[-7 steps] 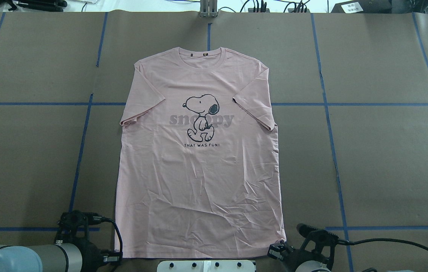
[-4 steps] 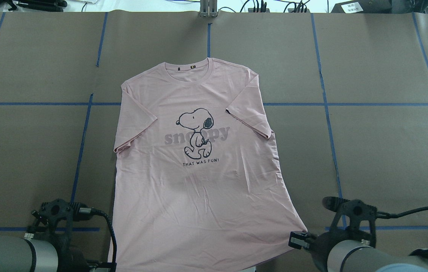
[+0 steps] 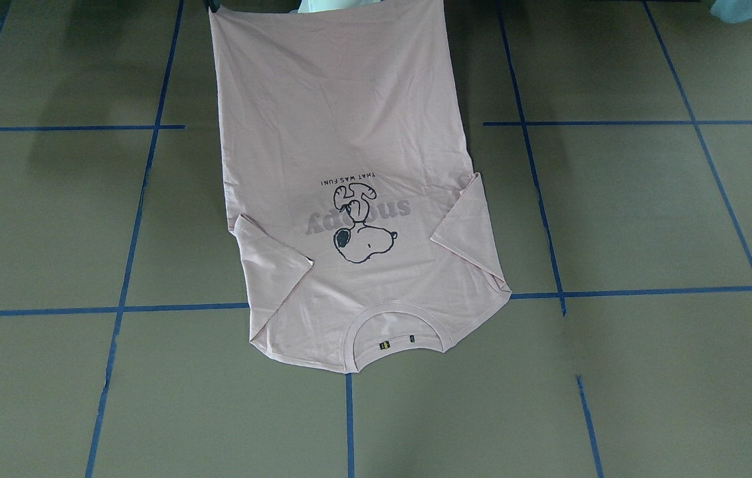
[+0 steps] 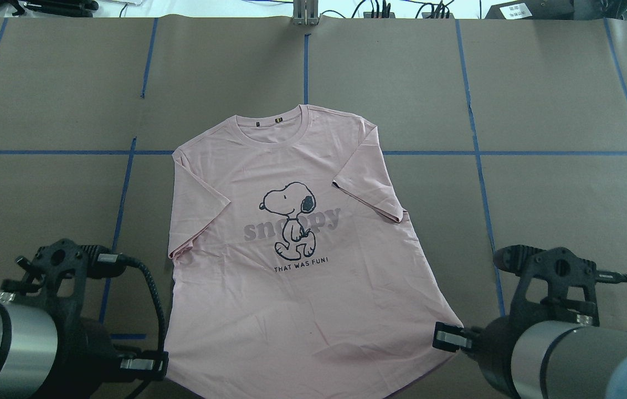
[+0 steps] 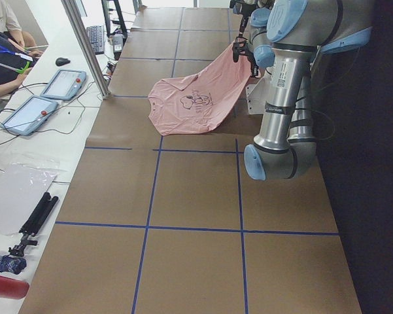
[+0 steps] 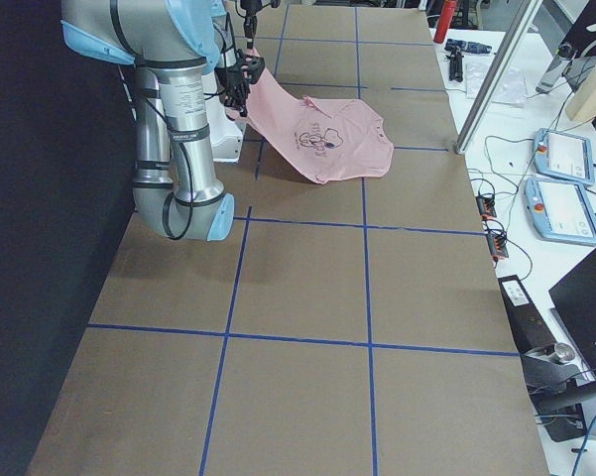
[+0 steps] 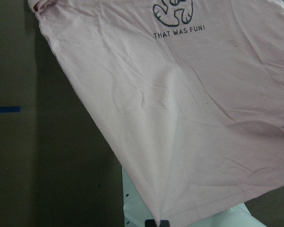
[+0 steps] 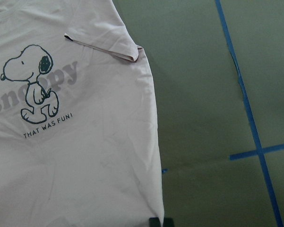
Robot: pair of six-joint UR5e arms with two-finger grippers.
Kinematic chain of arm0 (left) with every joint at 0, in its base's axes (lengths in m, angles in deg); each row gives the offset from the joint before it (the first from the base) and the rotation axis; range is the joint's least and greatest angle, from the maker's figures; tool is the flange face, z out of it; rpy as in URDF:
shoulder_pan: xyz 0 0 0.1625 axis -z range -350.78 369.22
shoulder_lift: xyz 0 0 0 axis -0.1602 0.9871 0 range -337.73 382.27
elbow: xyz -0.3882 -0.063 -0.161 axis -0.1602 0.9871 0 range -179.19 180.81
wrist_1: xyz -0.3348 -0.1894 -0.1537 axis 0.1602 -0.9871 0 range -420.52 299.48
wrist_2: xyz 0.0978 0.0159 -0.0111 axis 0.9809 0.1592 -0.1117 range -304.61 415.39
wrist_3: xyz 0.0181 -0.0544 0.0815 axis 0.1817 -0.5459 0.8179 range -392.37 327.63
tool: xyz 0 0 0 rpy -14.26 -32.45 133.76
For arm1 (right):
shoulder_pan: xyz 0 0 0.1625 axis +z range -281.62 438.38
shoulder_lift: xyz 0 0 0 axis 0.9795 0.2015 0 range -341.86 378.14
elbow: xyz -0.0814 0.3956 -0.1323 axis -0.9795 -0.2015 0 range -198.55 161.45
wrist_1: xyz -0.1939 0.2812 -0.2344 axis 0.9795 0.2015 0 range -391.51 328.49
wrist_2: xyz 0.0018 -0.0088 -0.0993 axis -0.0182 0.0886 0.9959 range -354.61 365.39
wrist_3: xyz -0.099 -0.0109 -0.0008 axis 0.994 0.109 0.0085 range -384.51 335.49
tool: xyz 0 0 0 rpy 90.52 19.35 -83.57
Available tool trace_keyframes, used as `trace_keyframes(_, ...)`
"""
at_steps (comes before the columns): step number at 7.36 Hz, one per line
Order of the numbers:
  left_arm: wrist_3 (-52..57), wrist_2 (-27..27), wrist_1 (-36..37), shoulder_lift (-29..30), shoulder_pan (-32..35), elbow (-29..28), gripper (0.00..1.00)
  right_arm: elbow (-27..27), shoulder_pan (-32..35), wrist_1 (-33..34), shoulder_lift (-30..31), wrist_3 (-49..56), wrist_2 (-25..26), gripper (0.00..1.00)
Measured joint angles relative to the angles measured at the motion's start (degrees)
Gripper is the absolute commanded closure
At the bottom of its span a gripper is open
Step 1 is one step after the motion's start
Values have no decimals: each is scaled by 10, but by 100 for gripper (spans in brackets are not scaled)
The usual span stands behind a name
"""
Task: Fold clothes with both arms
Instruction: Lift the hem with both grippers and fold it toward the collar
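The left jaws, on the left arm [image 4: 9, 343], and the right jaws, on the right arm [image 4: 563, 354], are each clenched on one bottom corner of the shirt [image 4: 291, 288]. In the wrist views only a dark tip shows at the frame's edge where the cloth runs to a point. I cannot tell how deep either bite goes, though both look shallow. The hem hangs raised between the jaws, off the desk [image 4: 568, 111]. Ahead of the jaws the cloth slopes down, and the collar [image 4: 272, 119] and sleeves [image 4: 197, 210] lie on the desk well beyond them, print side up.

The risks, as I judge them:

- **Slipping corner:** a shallow bite could let go if the jaws spread apart, or if they pull against the drag of the collar end on the desk. Losing one corner would drop half the hem.
- **Crooked fold:** the shirt lies skewed, with the collar nearer the left jaws' side and the right jaws set wider and further forward than the left. Carrying the hem ahead from this stance would likely land it crooked over the shoulders.
- **Trapped sleeve:** the sleeve [image 4: 369, 188] on the right jaws' side lies turned in over the chest. A fold laid over it would trap that bunch inside.
- **Sagging hem:** if the jaws close in on each other, the hem between them could sag and crease.
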Motion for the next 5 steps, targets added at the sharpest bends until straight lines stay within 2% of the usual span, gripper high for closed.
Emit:
trace_keyframes(2, 87, 0, 0, 34, 79, -88, 100, -104, 90, -38, -39, 81, -2, 100)
trace_keyframes(5, 202, -1, -32, 66, 201, -219, 100, -324, 216, -247, -59, 155, -16, 100)
